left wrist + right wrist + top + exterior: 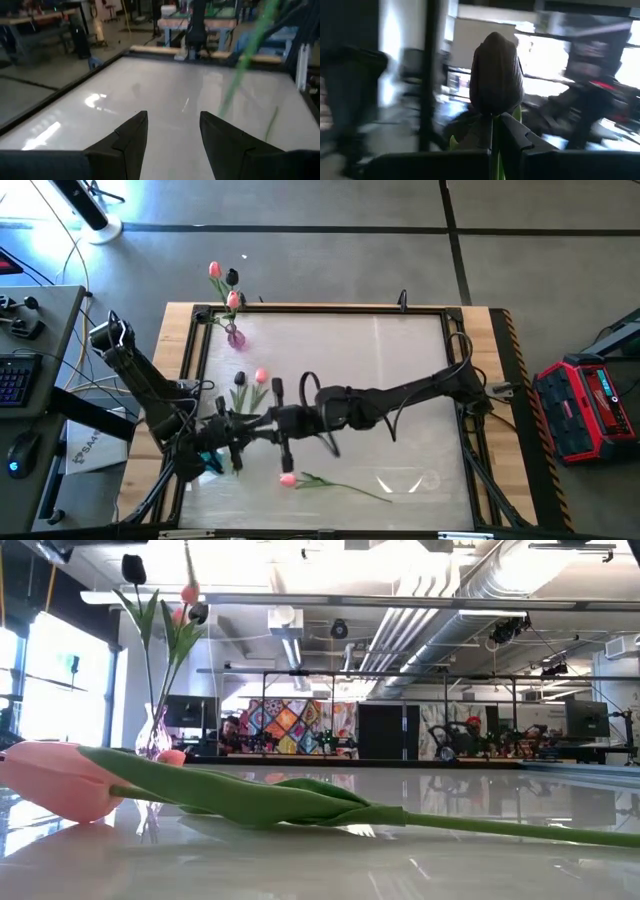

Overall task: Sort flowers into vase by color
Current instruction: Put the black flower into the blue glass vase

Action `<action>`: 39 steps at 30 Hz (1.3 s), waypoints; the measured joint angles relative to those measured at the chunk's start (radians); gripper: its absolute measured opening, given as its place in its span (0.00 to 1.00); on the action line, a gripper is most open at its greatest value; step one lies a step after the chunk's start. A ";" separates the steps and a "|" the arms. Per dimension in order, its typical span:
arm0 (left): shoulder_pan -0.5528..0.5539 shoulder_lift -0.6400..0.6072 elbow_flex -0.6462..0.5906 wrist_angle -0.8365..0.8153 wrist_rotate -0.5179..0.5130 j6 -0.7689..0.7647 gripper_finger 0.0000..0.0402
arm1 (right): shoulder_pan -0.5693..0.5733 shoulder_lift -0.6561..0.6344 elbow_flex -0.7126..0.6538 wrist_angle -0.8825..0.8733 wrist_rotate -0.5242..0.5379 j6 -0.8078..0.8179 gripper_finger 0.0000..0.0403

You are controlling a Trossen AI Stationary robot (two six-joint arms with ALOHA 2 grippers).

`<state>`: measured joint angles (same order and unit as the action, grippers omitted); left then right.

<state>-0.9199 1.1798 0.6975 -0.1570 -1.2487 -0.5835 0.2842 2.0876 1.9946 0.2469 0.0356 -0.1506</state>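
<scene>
A dark tulip head [496,75] fills the right wrist view just beyond my right gripper [495,126], which is shut on its stem. In the high view that gripper [250,418] is over the table's left half, near a dark head [240,378] and a pink head [261,376]. My left gripper [172,125] is open over the table beside it [220,445], touching nothing; a blurred green stem [242,65] passes ahead of it. One pink tulip [288,478] [60,780] lies flat near the near edge. A small glass vase [234,335] [152,735] holds pink and dark tulips. My right gripper pinches the dark tulip's green stem [493,137] just below the head, between its two fingers. The head stands out past the fingertips, lifted clear. The lower stem is hidden behind the fingers [517,137].
The vase stands at the table's far left corner. The lying tulip's stem [350,488] runs toward the right along the near edge. The table's right half [400,360] is bare glossy surface. A raised black frame [320,308] borders the glossy surface. Both arms crowd the left-centre.
</scene>
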 joint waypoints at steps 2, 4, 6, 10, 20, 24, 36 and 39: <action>0.000 0.001 0.000 0.077 -0.002 0.079 0.42 | -0.010 0.000 -0.020 0.055 -0.089 0.029 0.00; 0.000 0.001 0.000 0.155 0.004 0.171 0.42 | -0.018 0.000 -0.065 0.141 -0.150 0.038 0.00; 0.000 0.001 0.000 0.228 0.019 0.265 0.42 | -0.023 0.000 -0.113 0.222 -0.164 0.041 0.00; 0.000 0.001 0.000 0.333 0.075 0.412 0.42 | -0.042 0.002 -0.204 0.366 -0.203 0.065 0.00; 0.047 0.001 0.000 0.400 0.254 0.469 0.42 | -0.101 0.000 -0.455 0.801 -0.331 0.134 0.00; 0.081 0.001 0.000 0.396 0.326 0.457 0.42 | -0.119 -0.001 -0.529 0.887 -0.332 0.131 0.00; 0.244 0.003 0.000 0.350 0.530 0.318 0.40 | -0.128 -0.001 -0.577 0.895 -0.343 0.105 0.00; 0.262 0.003 0.000 0.332 0.537 0.297 0.37 | -0.128 -0.001 -0.577 0.896 -0.343 0.100 0.00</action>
<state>-0.6580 1.1824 0.6975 0.1754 -0.7112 -0.2867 0.1566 2.0869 1.4174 1.1426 -0.3074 -0.0508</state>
